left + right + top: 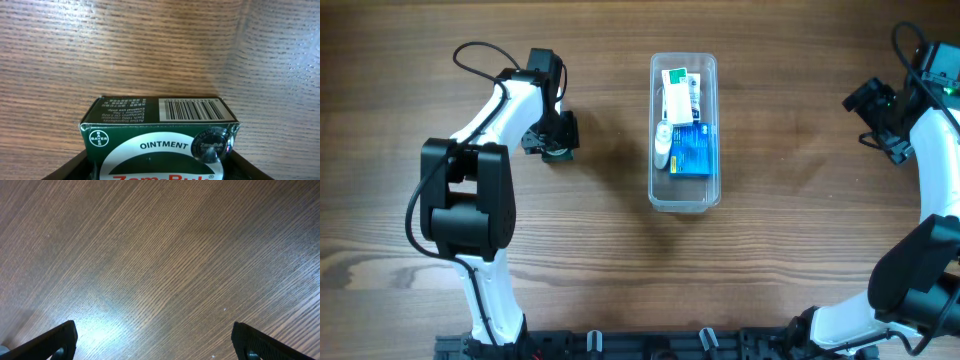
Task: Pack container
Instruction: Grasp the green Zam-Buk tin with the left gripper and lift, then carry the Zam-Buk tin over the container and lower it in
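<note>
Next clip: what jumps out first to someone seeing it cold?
The clear container, centre of the overhead view, already holds a blue box, a white-and-green box and a small bottle. To its left, the left jaws are shut on a green Zam-Buk ointment box; the right jaws stand open over the bare wooden table at far right.

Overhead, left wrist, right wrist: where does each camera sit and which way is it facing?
Overhead: above the table, looking down on the container; left arm and right arm show.
Left wrist: on the left arm, facing along its jaws at the green ointment box between them; dark jaw tips at bottom corners.
Right wrist: on the right arm, facing down at bare wood; the right jaws show, wide apart.
Shared: overhead and left wrist both show the left jaws.
</note>
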{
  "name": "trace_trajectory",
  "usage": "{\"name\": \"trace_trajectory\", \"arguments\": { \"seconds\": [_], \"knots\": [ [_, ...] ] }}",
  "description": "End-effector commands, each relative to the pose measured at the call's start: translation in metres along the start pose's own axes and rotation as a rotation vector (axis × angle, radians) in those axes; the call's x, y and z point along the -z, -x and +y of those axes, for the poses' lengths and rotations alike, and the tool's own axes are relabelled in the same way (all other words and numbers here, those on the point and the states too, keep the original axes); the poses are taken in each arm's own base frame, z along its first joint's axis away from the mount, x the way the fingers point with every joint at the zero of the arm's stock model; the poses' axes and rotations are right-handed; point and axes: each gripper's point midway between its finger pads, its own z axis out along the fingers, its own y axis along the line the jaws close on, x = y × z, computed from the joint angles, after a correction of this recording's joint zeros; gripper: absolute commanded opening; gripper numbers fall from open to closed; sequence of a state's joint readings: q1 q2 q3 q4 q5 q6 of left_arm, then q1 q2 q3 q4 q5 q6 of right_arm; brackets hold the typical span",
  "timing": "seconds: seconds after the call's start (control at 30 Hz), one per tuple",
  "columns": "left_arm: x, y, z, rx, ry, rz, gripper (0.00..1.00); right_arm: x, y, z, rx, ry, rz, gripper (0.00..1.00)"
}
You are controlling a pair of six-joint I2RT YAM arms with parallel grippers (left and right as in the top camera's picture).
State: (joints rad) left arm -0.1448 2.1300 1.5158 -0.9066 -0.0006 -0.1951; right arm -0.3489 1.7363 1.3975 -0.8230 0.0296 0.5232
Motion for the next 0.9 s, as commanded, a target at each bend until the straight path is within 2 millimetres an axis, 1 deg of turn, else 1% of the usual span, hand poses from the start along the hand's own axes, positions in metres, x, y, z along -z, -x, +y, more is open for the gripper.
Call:
{"name": "trace_trajectory", "arguments": {
  "seconds": [0.0,0.1,0.13,0.17,0.23,0.3,0.37,0.4,0.43,0.47,0.53,0.6,0.7,0.73,0.83,0.87],
  "knots": [
    [0.006,0.003,-0.005,-0.006,-0.009,0.012,0.61,-0.003,0.0,-0.001,-0.005,-0.003,0.006,1.0],
    [0.024,0.009,-0.007,-0.007,-0.014,-0.008,0.61,-0.003,0.0,-0.001,-0.005,-0.003,0.006,1.0],
    [0.035,0.013,-0.008,-0.006,-0.019,-0.022,0.61,-0.003,0.0,-0.001,-0.005,-0.003,0.006,1.0],
    [0.041,0.014,-0.008,-0.007,-0.021,-0.03,0.61,-0.003,0.0,-0.001,-0.005,-0.003,0.006,1.0],
    [0.062,0.018,-0.012,-0.012,-0.029,-0.056,0.61,-0.003,0.0,-0.001,-0.005,-0.003,0.006,1.0],
    [0.089,0.019,-0.019,-0.026,-0.047,-0.088,0.61,-0.003,0.0,-0.001,-0.005,-0.003,0.006,1.0],
    [0.123,0.017,-0.04,-0.06,-0.11,-0.136,0.61,-0.003,0.0,-0.001,-0.005,-0.003,0.006,1.0],
    [0.132,0.016,-0.046,-0.073,-0.125,-0.152,0.61,-0.003,0.0,-0.001,-0.005,-0.003,0.006,1.0],
    [0.15,0.014,-0.057,-0.095,-0.14,-0.188,0.62,-0.003,0.0,-0.001,-0.005,-0.003,0.006,1.0],
    [0.162,0.011,-0.065,-0.11,-0.153,-0.216,0.62,-0.003,0.0,-0.001,-0.005,-0.003,0.006,1.0],
    [0.193,-0.003,-0.091,-0.14,-0.197,-0.28,0.63,-0.003,0.0,-0.001,-0.005,-0.003,0.006,1.0],
    [0.213,-0.018,-0.113,-0.204,-0.228,-0.319,0.64,-0.003,0.0,-0.001,-0.005,-0.003,0.006,1.0],
    [0.231,-0.043,-0.147,-0.296,-0.272,-0.352,0.65,-0.003,0.0,-0.001,-0.005,-0.003,0.006,1.0],
    [0.235,-0.053,-0.161,-0.334,-0.288,-0.359,0.65,-0.003,0.0,-0.001,-0.005,-0.003,0.006,1.0],
    [0.239,-0.08,-0.2,-0.437,-0.327,-0.365,0.65,-0.003,0.0,-0.001,-0.005,-0.003,0.006,1.0],
    [0.24,-0.084,-0.206,-0.455,-0.335,-0.368,0.65,-0.003,0.0,-0.001,-0.005,-0.003,0.006,1.0]
  ]
}}
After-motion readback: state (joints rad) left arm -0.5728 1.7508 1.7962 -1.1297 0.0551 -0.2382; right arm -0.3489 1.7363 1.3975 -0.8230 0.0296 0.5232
